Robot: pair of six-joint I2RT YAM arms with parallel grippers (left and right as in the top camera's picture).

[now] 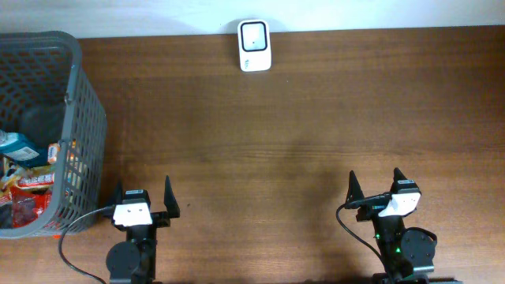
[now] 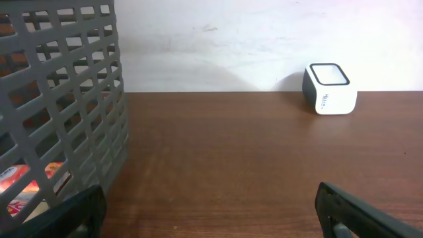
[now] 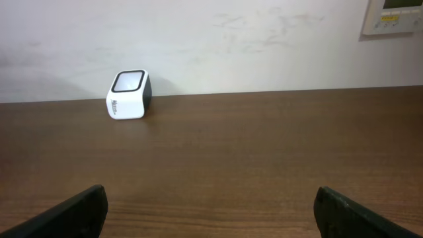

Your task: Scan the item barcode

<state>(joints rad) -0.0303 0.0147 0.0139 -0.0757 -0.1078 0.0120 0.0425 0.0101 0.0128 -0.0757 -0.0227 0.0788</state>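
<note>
- At the far edge of the brown wooden worktop (image 1: 276, 142): white boxy scanner (image 1: 254, 46).
- Grey plastic lattice basket (image 1: 88, 126), left, holds packets (image 1: 28, 183).
- Left end effector (image 1: 143, 186), right end effector (image 1: 375, 175): both released.

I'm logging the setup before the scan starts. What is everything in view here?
basket: one, grey plastic mesh, on the left end of the table
packaged items: several, exact count unclear, red, white and blue, inside the basket
barcode scanner: one, white with a dark window, far edge of the table near the middle
table: one, dark brown wood
wall panel: one, pale, on the wall, upper right of the right wrist view
left gripper: one, black fingers, open, holding nothing, near edge beside the basket
right gripper: one, black fingers, open, holding nothing, near edge on the right
</note>
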